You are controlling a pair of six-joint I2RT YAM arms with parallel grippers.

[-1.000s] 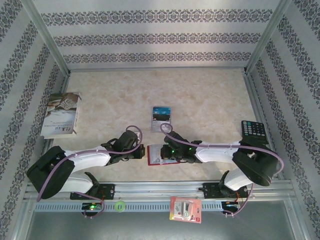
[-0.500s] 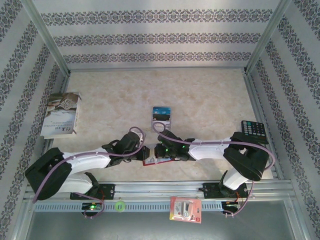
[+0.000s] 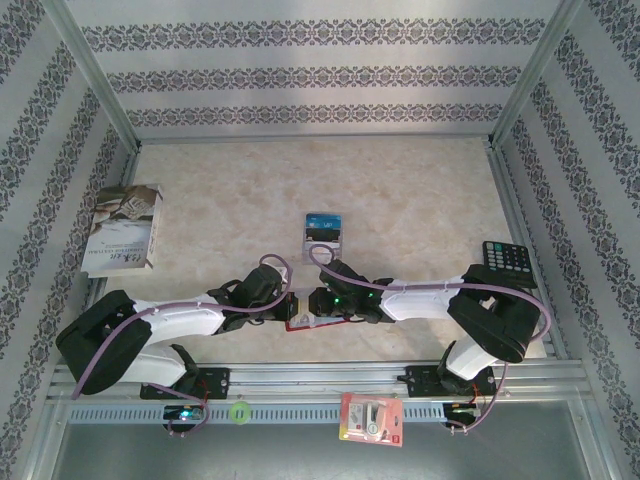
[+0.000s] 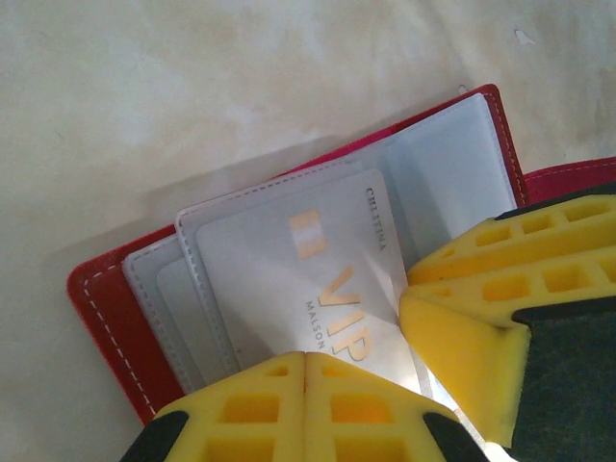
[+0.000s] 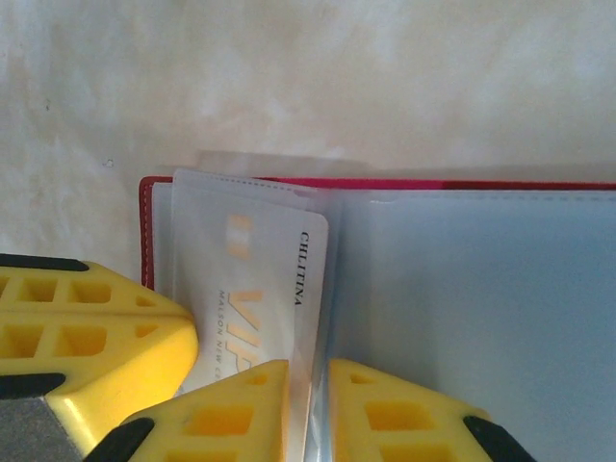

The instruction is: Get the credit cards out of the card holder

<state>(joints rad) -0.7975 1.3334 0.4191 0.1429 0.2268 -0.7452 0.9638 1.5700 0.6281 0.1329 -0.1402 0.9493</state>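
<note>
left gripper (image 4: 304, 371): together, over wallet (image 4: 101, 298)
right gripper (image 5: 318, 390): moved in, nearly together at card (image 5: 255, 279), hold unclear
task: card still pocketed

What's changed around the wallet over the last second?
The right gripper slid slightly left over the card holder, closer to the left gripper, its elbow swinging inward; the holder, partly covered before, still is. The left gripper barely shifted. The loose credit card, calculator and booklet stayed put.
</note>
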